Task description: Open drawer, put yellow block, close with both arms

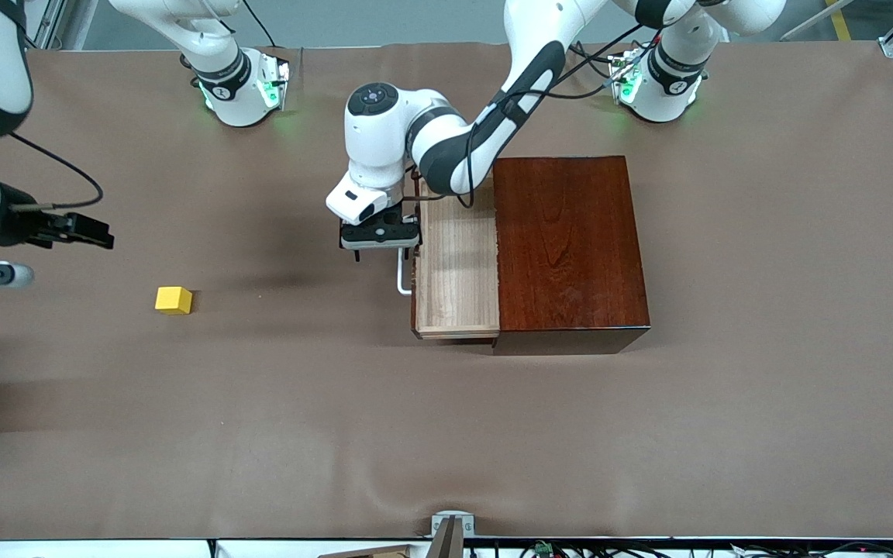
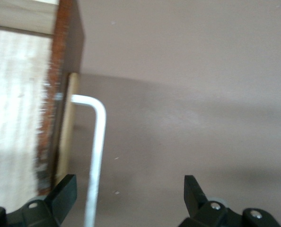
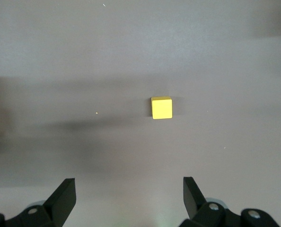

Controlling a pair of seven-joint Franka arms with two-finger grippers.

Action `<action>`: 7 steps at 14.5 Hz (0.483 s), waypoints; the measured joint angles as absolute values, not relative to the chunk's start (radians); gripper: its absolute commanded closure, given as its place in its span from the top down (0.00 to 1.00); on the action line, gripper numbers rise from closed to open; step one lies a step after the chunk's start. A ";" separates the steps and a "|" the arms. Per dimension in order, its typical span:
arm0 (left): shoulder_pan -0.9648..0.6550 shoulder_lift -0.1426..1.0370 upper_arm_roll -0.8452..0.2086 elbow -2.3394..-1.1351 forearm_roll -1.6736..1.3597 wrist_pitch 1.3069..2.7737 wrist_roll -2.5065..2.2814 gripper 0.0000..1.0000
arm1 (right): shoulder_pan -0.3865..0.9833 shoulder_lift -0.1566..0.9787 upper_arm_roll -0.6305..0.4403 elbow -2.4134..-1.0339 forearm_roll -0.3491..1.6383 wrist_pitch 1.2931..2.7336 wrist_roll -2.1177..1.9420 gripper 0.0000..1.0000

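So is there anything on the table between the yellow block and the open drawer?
Nothing visible lies between them. The yellow block sits alone on bare brown cloth toward the right arm's end, and the drawer is pulled out. Only the left gripper, open, is at the drawer's handle. The right gripper is open above the block.

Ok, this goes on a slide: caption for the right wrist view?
Open right hand hovering above the yellow block on the brown table.
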State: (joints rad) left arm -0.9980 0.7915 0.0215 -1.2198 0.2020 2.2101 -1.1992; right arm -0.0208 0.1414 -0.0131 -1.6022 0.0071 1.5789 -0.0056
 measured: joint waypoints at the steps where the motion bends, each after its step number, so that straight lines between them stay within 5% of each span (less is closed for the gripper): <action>1: -0.999 0.780 0.019 -1.217 0.202 2.167 -1.199 1.00 | -0.021 0.153 -0.014 -1.603 0.007 1.585 -0.006 1.00; 7: -0.989 0.646 0.023 -1.197 0.202 1.942 -1.195 1.00 | -0.044 0.195 -0.017 -1.651 0.006 1.665 -0.006 1.00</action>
State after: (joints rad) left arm -0.9890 0.6462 0.0229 -1.1972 0.2023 1.9422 -1.1945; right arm -0.0438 0.1950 -0.0166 -1.6513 0.0062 1.6647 -0.0055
